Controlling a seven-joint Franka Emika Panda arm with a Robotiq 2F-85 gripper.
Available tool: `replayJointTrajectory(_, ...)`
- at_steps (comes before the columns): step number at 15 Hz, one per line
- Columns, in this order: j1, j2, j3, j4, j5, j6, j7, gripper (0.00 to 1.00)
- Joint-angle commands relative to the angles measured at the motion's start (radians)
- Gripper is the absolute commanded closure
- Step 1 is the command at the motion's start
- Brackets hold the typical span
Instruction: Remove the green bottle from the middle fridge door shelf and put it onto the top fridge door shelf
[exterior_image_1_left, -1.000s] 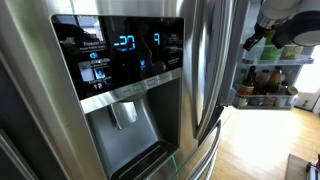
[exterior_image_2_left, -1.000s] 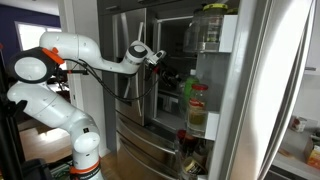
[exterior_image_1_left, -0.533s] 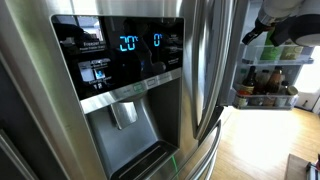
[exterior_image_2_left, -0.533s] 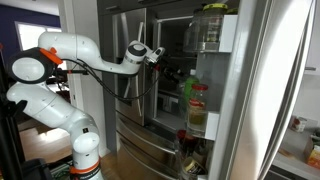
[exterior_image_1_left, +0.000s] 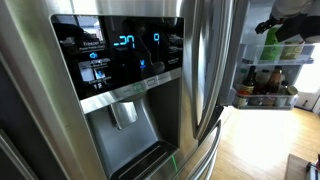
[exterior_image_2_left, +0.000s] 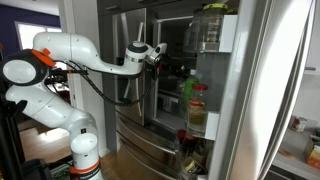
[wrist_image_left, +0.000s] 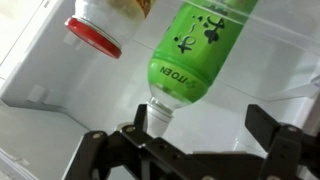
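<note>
Standing upright on the middle door shelf (exterior_image_2_left: 196, 134), the green bottle (wrist_image_left: 190, 55) is seen cap-first in the wrist view. The cap is nearest the camera and the body runs away toward the upper right. Its long axis is judged close to vertical, roughly across the gripper's nearly sideways approach.

Just left of it in that view a jar (wrist_image_left: 95, 35) with a red lid is recorded, close beside it; contact cannot be told.

The gripper (wrist_image_left: 190, 148) is positioned over the bottle with the jaws wide apart. The cap lies between the two fingers (wrist_image_left: 100, 152), nearer the left one, and no grip on it is seen.

In an exterior view the bottle (exterior_image_2_left: 186, 96) is found left of the jar (exterior_image_2_left: 198, 108), with the gripper (exterior_image_2_left: 172, 68) just above and left of it. The top door shelf (exterior_image_2_left: 205, 48) is noted directly above.

Judgement: before closing, the jaws should be centred on the neck by a small shift left and lowered along the bottle's axis. The jar is the nearest thing likely to be knocked.
</note>
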Motion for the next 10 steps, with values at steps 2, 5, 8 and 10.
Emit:
replayJointTrajectory(2,0.027,-0.018,-0.061,-0.037,-0.076,0.003,0.119,0.00)
replayJointTrajectory(5,0.024,-0.016,-0.068,-0.046,-0.104,-0.012,0.167,0.00)
replayJointTrajectory(8,0.032,-0.017,-0.072,-0.063,-0.158,-0.007,0.216,0.00)
replayJointTrajectory(10,0.047,-0.014,-0.074,-0.073,-0.171,-0.015,0.228,0.14)
